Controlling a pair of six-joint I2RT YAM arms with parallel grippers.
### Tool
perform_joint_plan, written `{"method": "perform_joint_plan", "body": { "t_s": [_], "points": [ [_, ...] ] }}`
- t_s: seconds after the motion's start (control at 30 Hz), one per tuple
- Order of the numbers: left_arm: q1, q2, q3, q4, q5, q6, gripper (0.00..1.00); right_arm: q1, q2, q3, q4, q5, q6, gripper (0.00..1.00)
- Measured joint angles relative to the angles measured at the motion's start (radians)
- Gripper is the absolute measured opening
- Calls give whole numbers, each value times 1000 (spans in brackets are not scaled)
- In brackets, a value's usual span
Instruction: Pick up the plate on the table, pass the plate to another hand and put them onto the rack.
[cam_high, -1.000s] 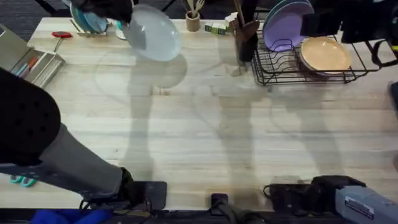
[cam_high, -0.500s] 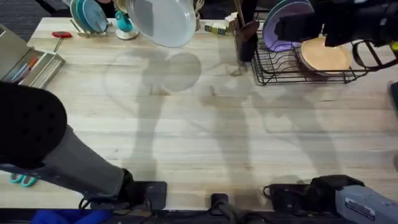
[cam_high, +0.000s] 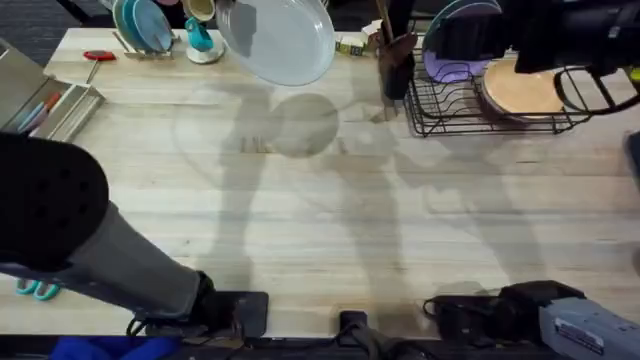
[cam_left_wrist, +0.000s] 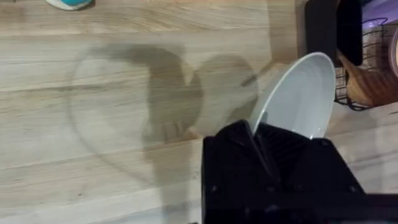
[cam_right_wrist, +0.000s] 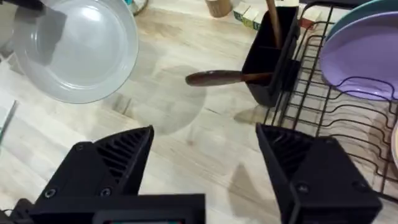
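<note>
Above the desk (cam_high: 330, 230) the left gripper (cam_left_wrist: 258, 146) has its jaws clamped on the white plate (cam_high: 280, 38); near the rack (cam_high: 470, 105), the right gripper (cam_right_wrist: 205, 140) holds its jaws apart.

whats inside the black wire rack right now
In the rack, a lavender plate stands upright and an orange-tan plate lies beside it. The right arm covers part of both plates and the rack's far side.

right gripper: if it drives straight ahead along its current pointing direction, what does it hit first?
Probably bare table. The open right gripper looks down at wood between its fingers. The plate held by the left gripper sits off to one side, the black utensil holder and rack to the other. Depth is uncertain.
</note>
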Motion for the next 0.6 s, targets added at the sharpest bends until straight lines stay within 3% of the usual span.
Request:
{"method": "perform_joint_plan", "body": {
  "t_s": [0.23,0.6],
  "points": [
    [-22,0,0,-5,2,0,42,5,0,0,0,0,5,995],
    [-120,0,0,-66,-7,0,42,109,62,2,3,0,5,995]
  ]
}}
